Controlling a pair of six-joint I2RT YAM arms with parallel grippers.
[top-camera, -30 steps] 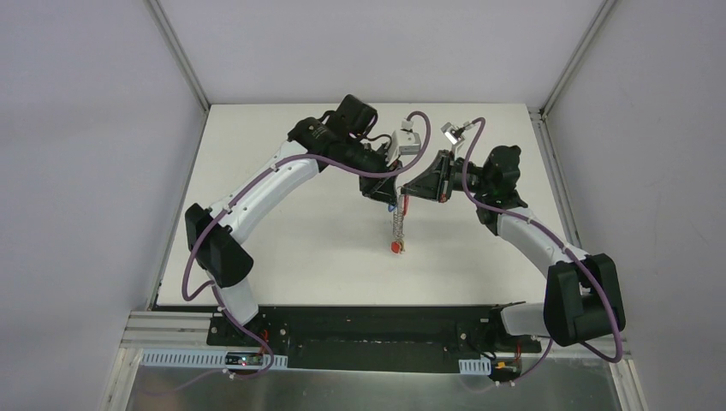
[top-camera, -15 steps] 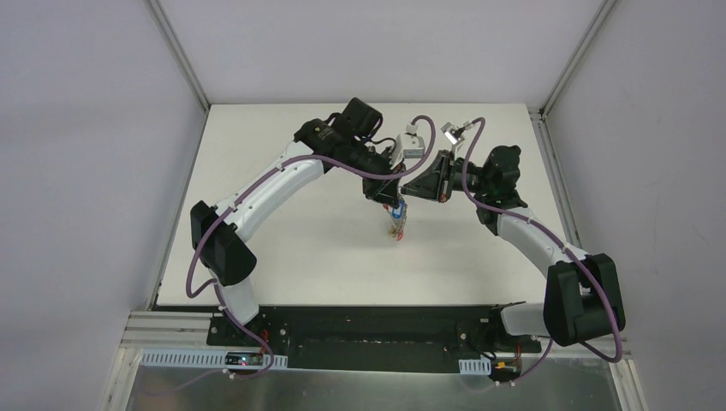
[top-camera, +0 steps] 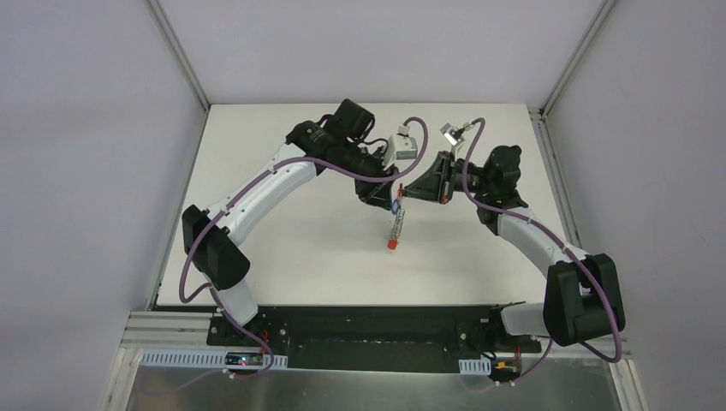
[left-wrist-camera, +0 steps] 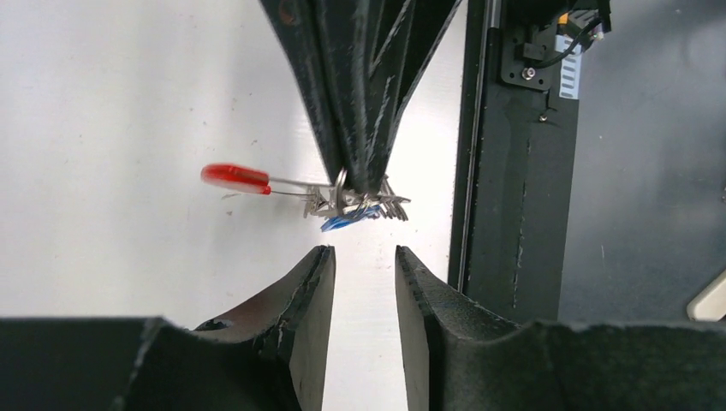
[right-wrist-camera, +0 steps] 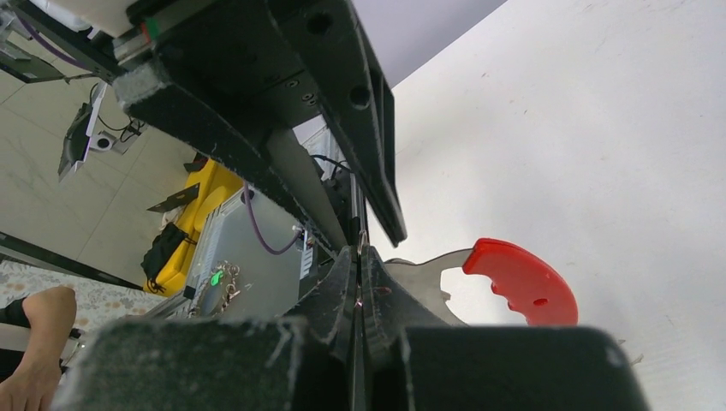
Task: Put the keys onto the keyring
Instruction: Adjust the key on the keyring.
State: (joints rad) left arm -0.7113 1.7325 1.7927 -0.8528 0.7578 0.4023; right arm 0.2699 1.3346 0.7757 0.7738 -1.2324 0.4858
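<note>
My right gripper (top-camera: 402, 195) is shut on the keyring (top-camera: 394, 229), which hangs down from it above the table with its red half (top-camera: 391, 244) lowest. In the right wrist view the shut fingers (right-wrist-camera: 357, 257) pinch the grey metal part, and the red half (right-wrist-camera: 518, 281) sticks out to the right. In the left wrist view the red half (left-wrist-camera: 235, 177) points left, and a key with a blue tag (left-wrist-camera: 342, 223) hangs among the metal clips (left-wrist-camera: 364, 204). My left gripper (left-wrist-camera: 364, 250) is open and empty, just short of the clips. The other keys are hidden.
The white table (top-camera: 291, 231) lies under both grippers. The black base rail (top-camera: 368, 321) runs along its near edge and also shows in the left wrist view (left-wrist-camera: 514, 214). Grey walls stand to the left, right and back.
The left gripper has drawn back a little to the left, away from the keyring. The keyring, bunched up half a second ago, hangs longer again with its red end low.
</note>
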